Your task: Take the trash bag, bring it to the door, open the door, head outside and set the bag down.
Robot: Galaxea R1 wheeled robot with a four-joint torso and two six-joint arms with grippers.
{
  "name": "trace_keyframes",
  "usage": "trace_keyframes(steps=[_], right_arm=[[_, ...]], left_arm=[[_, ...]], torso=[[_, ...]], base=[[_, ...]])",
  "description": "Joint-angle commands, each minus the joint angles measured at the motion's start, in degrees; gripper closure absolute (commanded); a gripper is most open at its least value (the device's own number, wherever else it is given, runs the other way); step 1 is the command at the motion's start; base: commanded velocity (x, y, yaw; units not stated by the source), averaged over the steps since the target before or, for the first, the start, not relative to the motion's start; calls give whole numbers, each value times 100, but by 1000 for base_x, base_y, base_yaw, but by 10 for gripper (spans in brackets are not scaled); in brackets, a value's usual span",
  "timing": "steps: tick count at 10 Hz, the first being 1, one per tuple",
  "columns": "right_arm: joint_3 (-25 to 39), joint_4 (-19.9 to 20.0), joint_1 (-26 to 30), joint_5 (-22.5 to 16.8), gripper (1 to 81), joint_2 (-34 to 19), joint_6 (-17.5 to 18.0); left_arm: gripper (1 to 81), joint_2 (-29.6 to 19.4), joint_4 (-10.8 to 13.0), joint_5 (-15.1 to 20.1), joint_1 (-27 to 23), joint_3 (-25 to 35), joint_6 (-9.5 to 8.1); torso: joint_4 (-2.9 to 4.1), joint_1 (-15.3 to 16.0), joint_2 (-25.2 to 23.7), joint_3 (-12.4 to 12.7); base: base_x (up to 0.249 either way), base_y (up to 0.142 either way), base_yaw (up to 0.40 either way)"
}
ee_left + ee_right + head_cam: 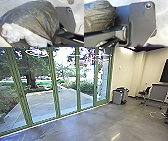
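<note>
1. Black shiny plastic trash bag (37,16): up close in the left wrist view, bulging, creases running together toward a narrow gathered part. Same dark crinkled plastic at the edge of the right wrist view.
2. Crumpled translucent white plastic (11,32) lies against the bag, touching it. Can't tell if it's a liner or a separate piece.
3. Left gripper: can't tell if it's clenched on the bag or released. Right gripper: can't tell either.
4. Head view: robot is indoors, facing a glass wall with green frames (55,87) at an angle. Panels stand in line — tall panes, framed down to floor level.
5. Narrow glazed panel with a green frame (102,77) at the right end of the run, next to the cream wall (127,72).
6. Through the glass: pale paved yard (67,98), thick brown tree trunk (31,78), green shrubs (86,87).
7. Grey bin with a dark top (117,97) stands by the cream wall, near the end of the glass.
8. Further right: dark office chair on a wheeled base (144,93), just beside a grey desk (158,92) — white cable (155,114) on the floor near it.
9. Polished grey concrete floor (82,127), bright streak of light on it.
</note>
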Motion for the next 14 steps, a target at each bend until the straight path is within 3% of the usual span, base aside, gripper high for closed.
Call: trace_keyframes(steps=[1,14], right_arm=[[22,-28,340,-315,10,-7,-14],[13,-72,340,-315,10,11,-14]], left_arm=[[811,-13,27,337,-417,13,43],[811,5,36,337,-417,12,43]], torso=[[0,0,0,0],[0,0,0,0]], base=[[115,0,0],[102,-5,0]])
